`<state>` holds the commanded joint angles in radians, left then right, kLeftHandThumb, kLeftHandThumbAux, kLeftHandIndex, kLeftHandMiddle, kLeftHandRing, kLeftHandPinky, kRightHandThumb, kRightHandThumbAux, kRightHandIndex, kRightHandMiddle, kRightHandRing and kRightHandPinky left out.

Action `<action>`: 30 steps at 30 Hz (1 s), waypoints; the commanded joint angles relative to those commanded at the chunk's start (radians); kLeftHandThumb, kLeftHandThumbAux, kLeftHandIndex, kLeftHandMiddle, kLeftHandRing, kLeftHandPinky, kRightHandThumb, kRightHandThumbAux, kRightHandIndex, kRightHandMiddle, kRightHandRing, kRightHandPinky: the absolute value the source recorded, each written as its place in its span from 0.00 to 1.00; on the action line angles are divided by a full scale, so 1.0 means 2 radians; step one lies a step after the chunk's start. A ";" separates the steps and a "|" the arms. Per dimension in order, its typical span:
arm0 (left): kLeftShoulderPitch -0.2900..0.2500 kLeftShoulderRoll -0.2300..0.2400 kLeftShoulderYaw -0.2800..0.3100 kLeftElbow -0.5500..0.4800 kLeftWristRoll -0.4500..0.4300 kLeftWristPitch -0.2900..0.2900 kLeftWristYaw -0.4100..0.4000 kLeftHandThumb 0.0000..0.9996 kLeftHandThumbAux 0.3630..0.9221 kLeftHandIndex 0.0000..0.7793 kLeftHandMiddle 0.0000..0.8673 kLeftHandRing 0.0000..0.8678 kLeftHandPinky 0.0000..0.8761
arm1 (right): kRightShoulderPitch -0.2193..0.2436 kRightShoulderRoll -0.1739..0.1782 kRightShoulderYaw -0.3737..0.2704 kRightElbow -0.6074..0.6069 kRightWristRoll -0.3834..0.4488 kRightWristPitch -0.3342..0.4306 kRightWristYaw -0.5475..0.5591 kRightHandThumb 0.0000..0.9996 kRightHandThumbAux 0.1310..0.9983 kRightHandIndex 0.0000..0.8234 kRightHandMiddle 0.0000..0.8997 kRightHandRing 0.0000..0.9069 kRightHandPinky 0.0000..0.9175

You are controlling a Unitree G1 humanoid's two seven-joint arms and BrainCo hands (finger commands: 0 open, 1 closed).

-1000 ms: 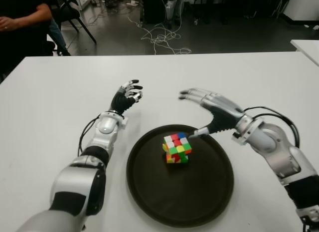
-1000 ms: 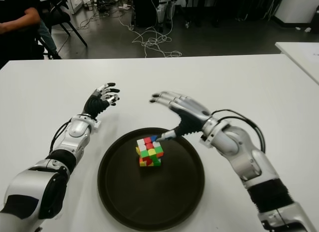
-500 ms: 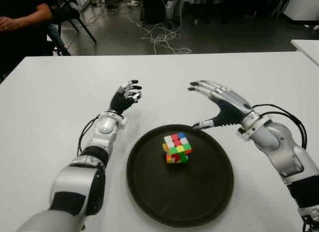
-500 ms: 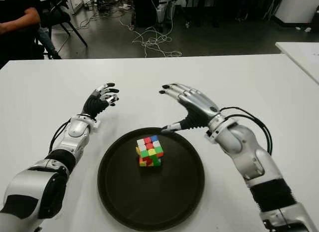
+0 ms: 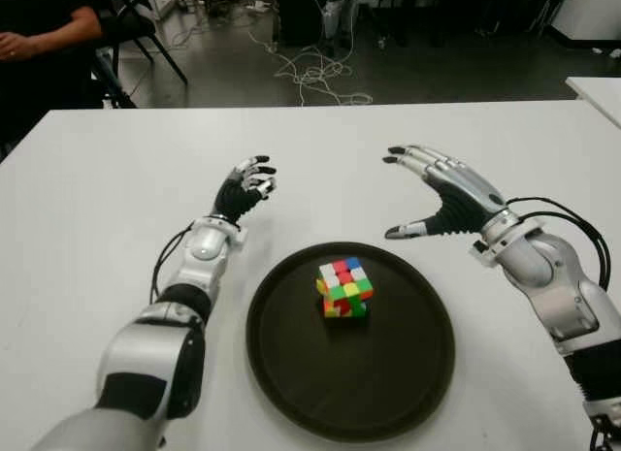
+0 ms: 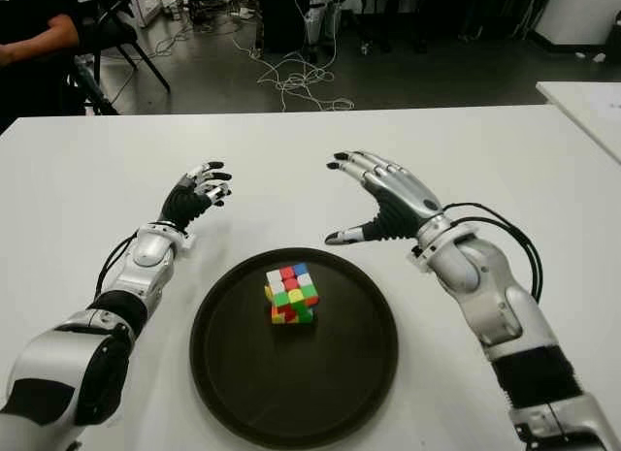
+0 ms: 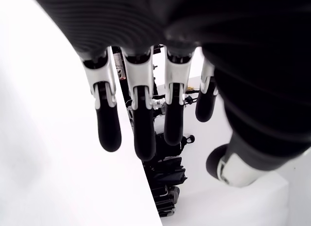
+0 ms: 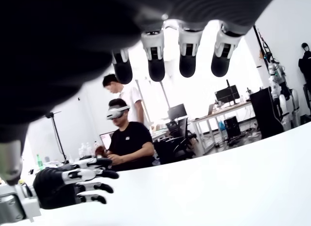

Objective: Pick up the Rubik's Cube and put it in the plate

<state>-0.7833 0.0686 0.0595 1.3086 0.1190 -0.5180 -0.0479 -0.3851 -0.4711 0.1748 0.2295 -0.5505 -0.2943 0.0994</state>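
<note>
From the head, the cube sits inside the plate, so placing looks done. The right hand, at the plate's one o'clock, is spread and empty. The left hand, at eleven o'clock, is idle. Its wrist view shows loose, empty fingers. The right wrist view shows bare fingertips; next comes retreat.

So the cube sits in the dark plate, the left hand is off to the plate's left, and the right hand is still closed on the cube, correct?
Not quite. The right hand holds nothing: its fingers are spread open, beyond the plate's far right rim, apart from the Rubik's Cube, as both eye views show. The cube does sit in the plate, and the left hand is off to the plate's left.
</note>
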 joint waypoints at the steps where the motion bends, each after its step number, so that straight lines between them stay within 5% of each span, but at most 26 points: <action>1: 0.000 0.000 0.000 0.000 0.000 0.000 0.000 0.19 0.55 0.25 0.33 0.39 0.43 | -0.008 0.003 0.002 0.019 0.000 -0.003 -0.007 0.00 0.41 0.00 0.00 0.00 0.00; 3: 0.000 0.000 0.000 0.000 -0.001 0.001 0.000 0.20 0.56 0.26 0.33 0.39 0.42 | -0.035 0.013 0.004 0.082 0.003 -0.016 -0.031 0.00 0.45 0.00 0.00 0.00 0.01; 5: 0.000 0.000 0.000 0.000 0.000 0.004 0.002 0.20 0.57 0.26 0.33 0.39 0.42 | -0.077 0.064 -0.015 0.253 0.035 -0.054 -0.101 0.00 0.50 0.00 0.01 0.01 0.03; 7: 0.000 0.001 0.000 0.000 0.000 0.005 0.004 0.19 0.58 0.25 0.32 0.38 0.42 | -0.094 0.099 -0.034 0.347 0.064 -0.080 -0.136 0.00 0.56 0.05 0.09 0.10 0.14; 10: 0.000 0.001 0.000 0.000 0.000 0.006 0.003 0.19 0.58 0.25 0.32 0.38 0.43 | -0.089 0.140 -0.082 0.393 0.131 -0.097 -0.126 0.02 0.63 0.11 0.19 0.20 0.26; 13: 0.001 0.000 0.002 0.000 -0.002 0.008 -0.001 0.20 0.56 0.24 0.32 0.38 0.43 | -0.091 0.161 -0.128 0.432 0.185 -0.090 -0.113 0.07 0.66 0.18 0.26 0.29 0.36; 15: 0.002 0.000 0.002 0.000 -0.004 0.008 -0.003 0.21 0.57 0.24 0.32 0.38 0.43 | -0.094 0.163 -0.146 0.451 0.200 -0.086 -0.119 0.13 0.69 0.23 0.31 0.34 0.41; 20: 0.001 0.000 0.004 0.000 -0.006 0.009 -0.007 0.22 0.58 0.24 0.32 0.38 0.43 | -0.100 0.153 -0.128 0.469 0.171 -0.115 -0.181 0.21 0.73 0.30 0.37 0.40 0.46; 23: 0.000 0.000 0.006 -0.001 -0.010 0.009 -0.013 0.22 0.58 0.24 0.32 0.38 0.43 | -0.120 0.124 -0.085 0.441 0.096 -0.171 -0.292 0.25 0.74 0.36 0.40 0.44 0.48; 30: 0.001 0.001 0.004 0.000 -0.008 0.011 -0.011 0.20 0.58 0.25 0.32 0.38 0.43 | -0.120 0.075 -0.042 0.462 0.035 -0.208 -0.369 0.23 0.73 0.37 0.45 0.48 0.52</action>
<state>-0.7808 0.0706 0.0677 1.3080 0.1030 -0.4957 -0.0705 -0.6241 -0.3220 0.0907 1.1543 -0.4808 -0.7094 -0.6392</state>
